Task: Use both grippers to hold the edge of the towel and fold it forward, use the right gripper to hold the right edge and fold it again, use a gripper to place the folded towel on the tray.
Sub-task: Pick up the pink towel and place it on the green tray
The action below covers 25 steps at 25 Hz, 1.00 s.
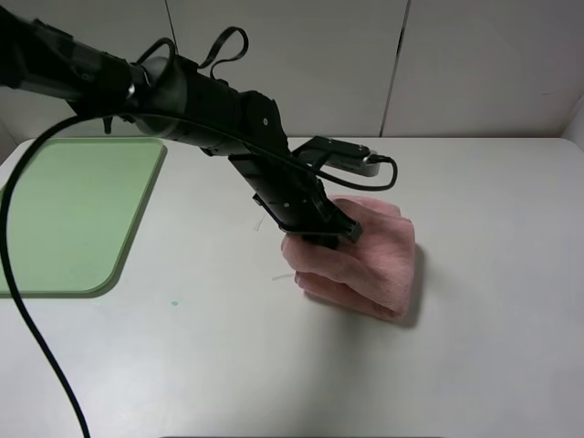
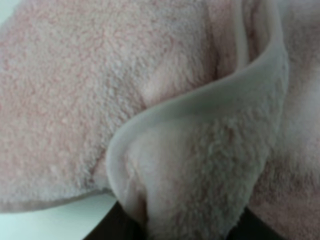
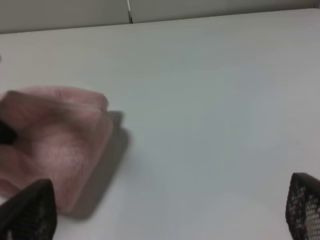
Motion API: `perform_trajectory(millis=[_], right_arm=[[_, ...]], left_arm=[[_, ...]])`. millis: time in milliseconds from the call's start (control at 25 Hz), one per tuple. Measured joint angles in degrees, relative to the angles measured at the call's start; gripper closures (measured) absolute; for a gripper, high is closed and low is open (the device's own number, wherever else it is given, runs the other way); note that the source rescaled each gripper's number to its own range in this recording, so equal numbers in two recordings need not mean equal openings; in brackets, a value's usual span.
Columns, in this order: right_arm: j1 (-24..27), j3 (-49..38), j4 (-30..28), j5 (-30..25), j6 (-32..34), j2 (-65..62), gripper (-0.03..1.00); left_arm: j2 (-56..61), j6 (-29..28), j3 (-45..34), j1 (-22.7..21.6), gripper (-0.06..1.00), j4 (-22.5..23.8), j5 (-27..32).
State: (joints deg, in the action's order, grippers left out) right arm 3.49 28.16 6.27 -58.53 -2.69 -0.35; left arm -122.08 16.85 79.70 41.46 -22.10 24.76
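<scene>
At table centre, the folded pink towel is clenched at its near-left edge by the left gripper; it should be lifted level, all layers pinched, toward the green tray at 9 o'clock, while the right gripper is held spread wide.

One towel (pink), one tray

The towel is soft pink with a paler hem. The tray is light green, the counter white. The left tool is black.
</scene>
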Motion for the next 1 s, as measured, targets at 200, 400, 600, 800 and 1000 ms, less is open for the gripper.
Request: perform_trajectory(millis=[200,400,600,800,1000], right_arm=[[0.0,0.0,0.0,0.0,0.15,0.0,-0.03],[0.0,0.0,0.0,0.0,0.15,0.0,-0.03],[0.0,0.0,0.0,0.06,0.15,0.0,-0.03],[0.0,0.0,0.0,0.06,0.15,0.0,-0.03],[0.0,0.0,0.0,0.06,0.15,0.0,-0.03]], left_arm=[[3.06,-1.01,0.0,-3.73,0.72,3.72,3.76],[5.33,-1.96,0.0,-8.34,0.72,6.89,6.91],[7.36,-2.25,-0.01,-13.02,0.72,10.19,10.46],[9.87,-2.32,-0.01,-17.69,0.72,12.69,13.9],[12.4,-2.32,-0.01,-22.85,0.72,14.68,17.15]])
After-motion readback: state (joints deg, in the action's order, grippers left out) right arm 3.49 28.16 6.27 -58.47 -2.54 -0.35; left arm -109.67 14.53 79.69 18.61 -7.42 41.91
